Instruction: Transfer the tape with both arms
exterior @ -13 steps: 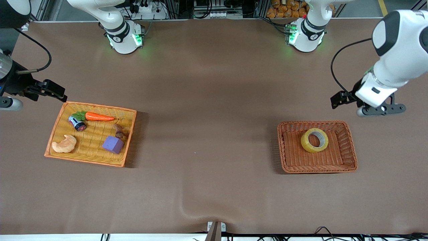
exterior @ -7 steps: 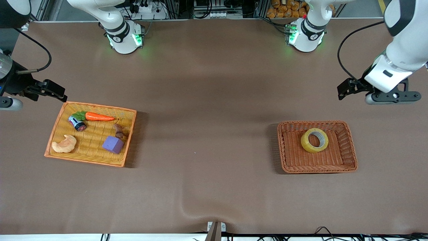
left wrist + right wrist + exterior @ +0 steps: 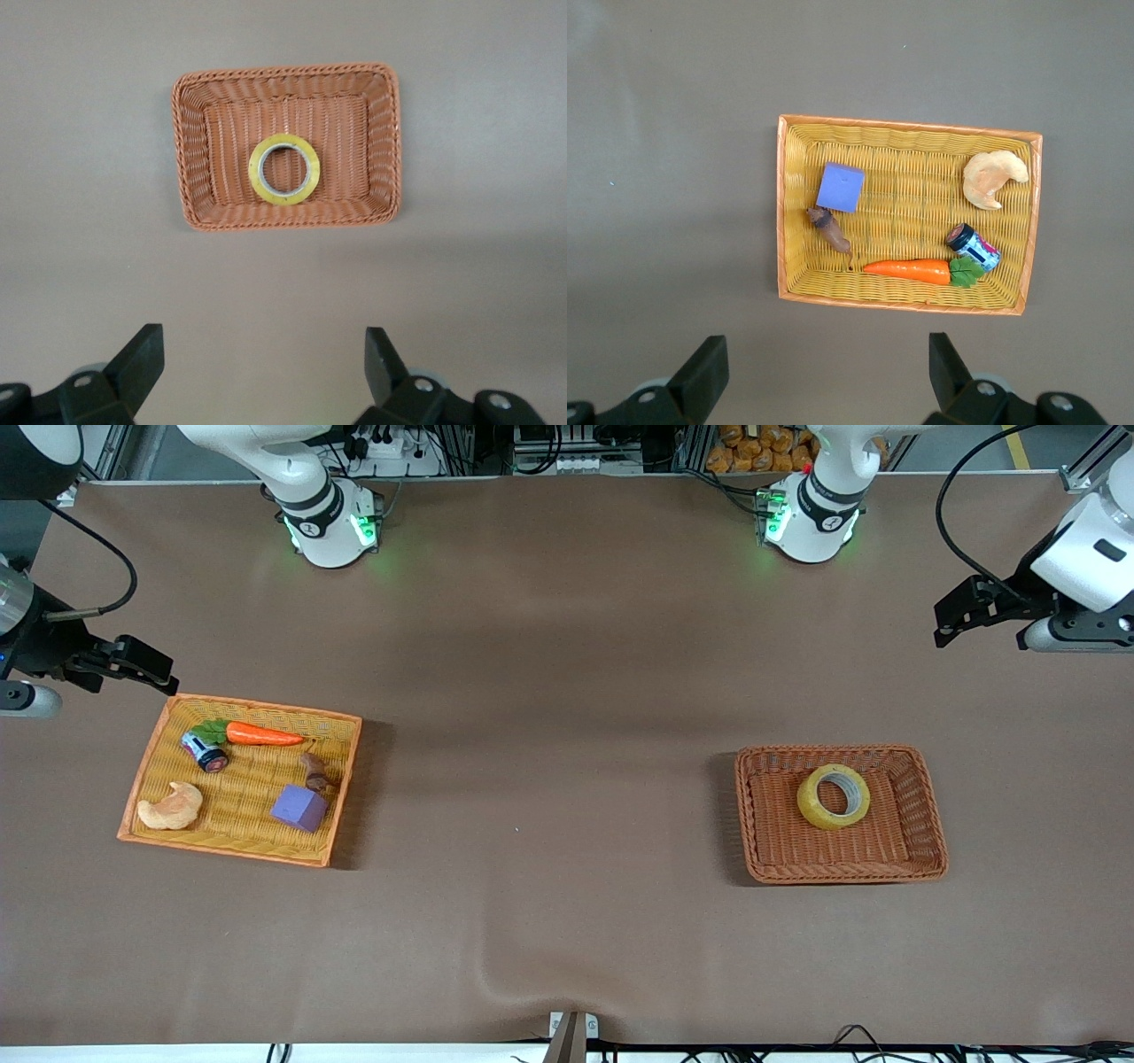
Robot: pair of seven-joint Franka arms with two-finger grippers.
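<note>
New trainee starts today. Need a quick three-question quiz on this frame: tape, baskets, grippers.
1. True or false: the tape lies in the brown basket.
2. Which item shares the yellow basket with the carrot? A) purple block B) scissors C) mug
3. Fill in: the left gripper and right gripper both have their fingers ____, holding nothing.

Key: 1 true. 2 A. 3 open.
</note>
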